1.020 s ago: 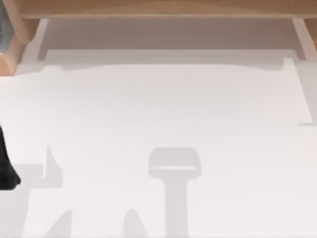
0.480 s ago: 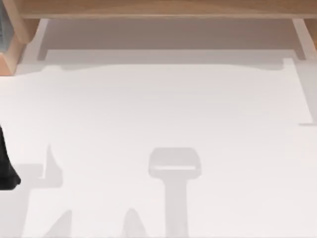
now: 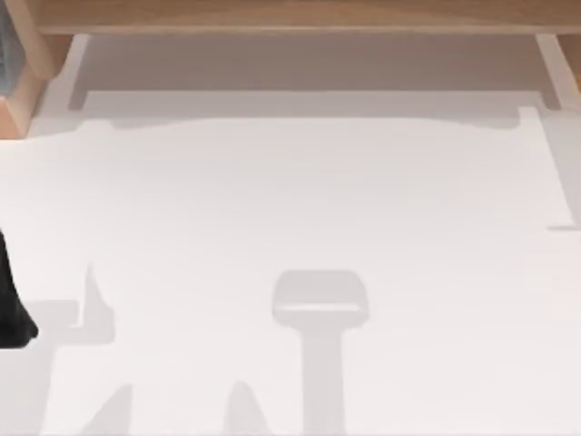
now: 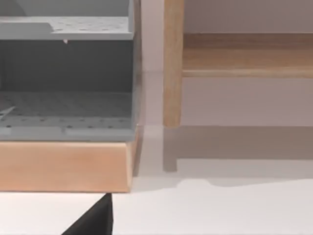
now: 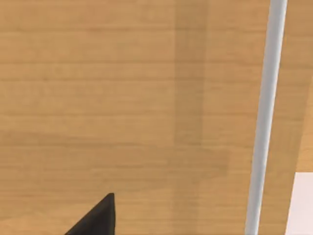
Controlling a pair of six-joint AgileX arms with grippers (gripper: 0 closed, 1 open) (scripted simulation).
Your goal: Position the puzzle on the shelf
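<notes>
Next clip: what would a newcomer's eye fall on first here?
The long light-brown shelf along the top view's far edge stands out against the bare white table. At its left end sits a grey perforated rack on a wooden base. A dark arm part sits at the table's left edge.

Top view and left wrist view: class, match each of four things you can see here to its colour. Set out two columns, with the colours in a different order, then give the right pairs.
Things:
1. shelf
2. tabletop
3. perforated rack
4. left arm, at the top view's left edge

Colours:
A. grey
B. black
C. light-brown wood
D. white

Pairs: 1-C, 2-D, 3-A, 4-B
</notes>
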